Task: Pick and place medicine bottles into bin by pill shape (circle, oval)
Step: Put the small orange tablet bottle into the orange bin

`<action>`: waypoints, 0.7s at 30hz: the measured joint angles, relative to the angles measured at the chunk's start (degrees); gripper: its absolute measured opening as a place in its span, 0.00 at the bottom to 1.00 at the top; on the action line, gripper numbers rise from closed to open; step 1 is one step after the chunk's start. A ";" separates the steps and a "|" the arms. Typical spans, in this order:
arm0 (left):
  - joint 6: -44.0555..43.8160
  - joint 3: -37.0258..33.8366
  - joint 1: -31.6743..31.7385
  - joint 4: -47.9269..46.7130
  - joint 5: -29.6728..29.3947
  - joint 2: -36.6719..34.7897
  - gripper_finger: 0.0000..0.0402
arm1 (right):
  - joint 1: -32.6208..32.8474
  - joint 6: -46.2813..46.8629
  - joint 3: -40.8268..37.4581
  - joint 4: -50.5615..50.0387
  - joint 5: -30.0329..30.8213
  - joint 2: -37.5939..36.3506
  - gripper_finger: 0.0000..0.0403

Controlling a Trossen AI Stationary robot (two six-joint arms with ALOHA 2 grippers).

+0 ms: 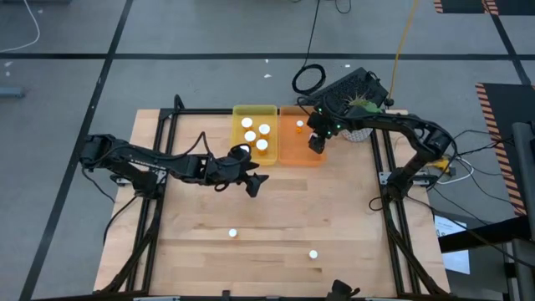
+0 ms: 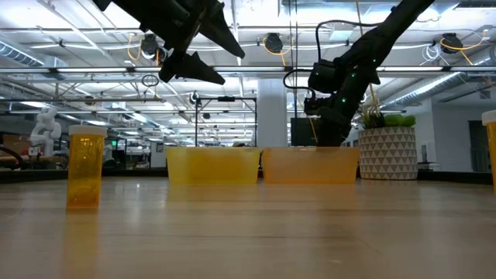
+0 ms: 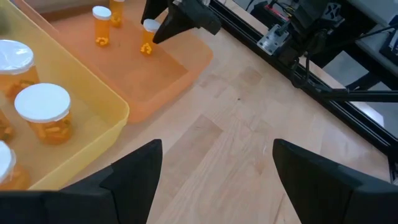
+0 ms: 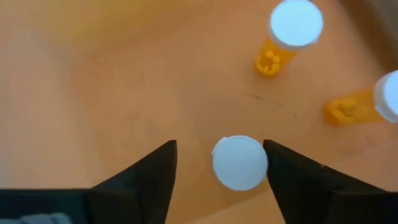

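Over a wooden bench [image 1: 267, 209], the right gripper [image 4: 217, 163] hangs inside the orange tray [image 1: 299, 144], its fingers [image 4: 297, 180] spread wide with a white-capped medicine bottle [image 4: 239, 163] standing upright between them; the cap sits just beside one finger, and whether it touches cannot be told, while the other finger stands clear of it, so nothing is gripped. Two more capped bottles [image 4: 287, 36] stand on the orange floor beyond the fingertips, well apart from them. The left gripper [image 1: 253, 180] hovers above the bare bench just in front of the yellow tray [image 1: 254, 111], its fingers [image 3: 134, 171] wide apart and empty, with only wood grain showing between them. Off to one side of those fingers the yellow tray holds several wider bottles [image 3: 43, 112] with round white caps, standing close together. The two trays sit side by side, touching, at the far edge of the bench, next to a white patterned pot [image 2: 387, 153] with a green plant. Two further bottles remain out on the bench, well away from both grippers: one [image 1: 232, 233] near the middle front, another [image 1: 313, 254] farther toward the right arm's side. From bench level, an orange bottle [image 2: 85, 167] stands upright in the foreground.
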 joint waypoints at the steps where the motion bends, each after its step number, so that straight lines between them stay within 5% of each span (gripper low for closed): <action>1: 0.00 0.00 0.00 -0.02 0.00 0.00 0.77 | 0.00 0.14 0.00 -0.21 -0.39 -0.27 0.58; 21: -0.67 -0.08 -3.91 -4.54 6.89 -5.39 0.77 | 2.94 10.81 0.02 -8.53 0.43 -15.10 0.65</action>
